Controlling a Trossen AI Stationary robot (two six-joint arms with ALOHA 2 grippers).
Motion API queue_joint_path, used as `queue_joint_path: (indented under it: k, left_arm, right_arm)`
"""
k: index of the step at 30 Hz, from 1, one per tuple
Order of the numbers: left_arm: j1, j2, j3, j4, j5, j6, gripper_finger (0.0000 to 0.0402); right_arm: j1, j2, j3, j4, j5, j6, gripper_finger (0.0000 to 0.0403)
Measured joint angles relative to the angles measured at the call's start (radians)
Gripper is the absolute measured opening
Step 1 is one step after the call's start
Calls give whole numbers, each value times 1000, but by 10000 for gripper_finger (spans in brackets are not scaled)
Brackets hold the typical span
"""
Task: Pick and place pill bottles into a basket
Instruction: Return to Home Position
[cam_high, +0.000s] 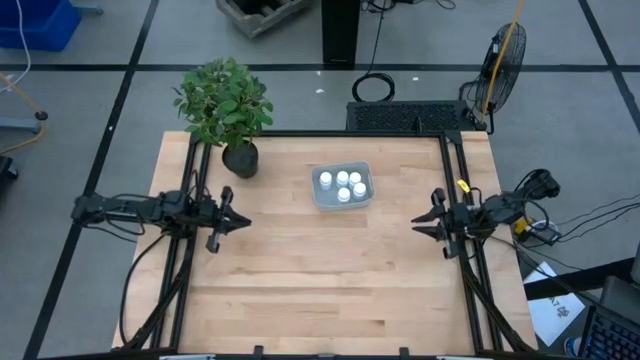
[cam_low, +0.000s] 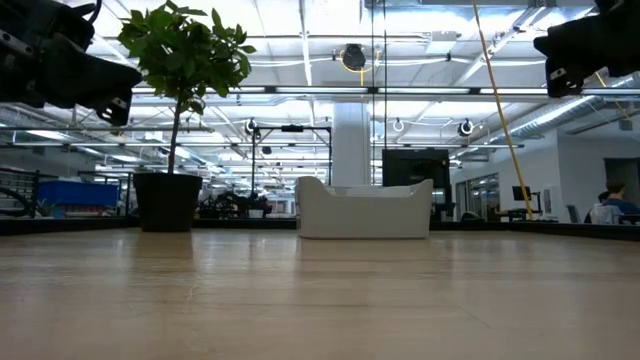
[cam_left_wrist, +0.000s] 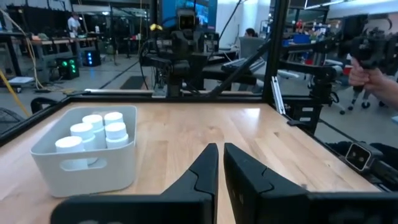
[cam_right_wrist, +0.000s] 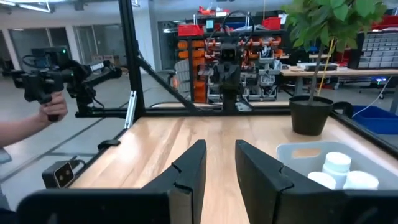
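Note:
The pale blue-grey tray (cam_high: 365, 199) stands on the far middle of the table. Several white pill bottles (cam_high: 343, 184) stand upright in it on their bases. The tray also shows in the left wrist view (cam_left_wrist: 87, 165) with the bottles (cam_left_wrist: 93, 130), and in the right wrist view (cam_right_wrist: 305, 155). My left gripper (cam_high: 246, 222) hovers over the table's left side, left of the tray, its fingers almost together and empty. My right gripper (cam_high: 415, 225) hovers over the right side, right of the tray, mostly shut and empty.
A dark pot with a green plant (cam_high: 240, 158) stands left of the tray, near the far left. Black frame rails (cam_high: 455, 180) run along the table's sides. A person's hand holding a handle (cam_right_wrist: 50, 93) shows beyond the table. Bare wood (cam_high: 330, 280) lies toward the near edge.

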Motion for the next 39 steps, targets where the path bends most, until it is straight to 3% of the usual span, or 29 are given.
queue_joint_path:
  k: [11, 23, 39]
  left_arm:
    - [0, -29, 0, -10, -6, 3, 31]
    - [0, -29, 0, -10, -14, 13, 31]
    - [0, -29, 0, -9, -14, 10, 31]
  right_arm:
    - [-55, -1, -131, 158, -62, -10, 79]
    - [-365, 1, -145, 115, -339, 16, 78]
    - [-408, 18, -148, 125, -344, 63, 80]
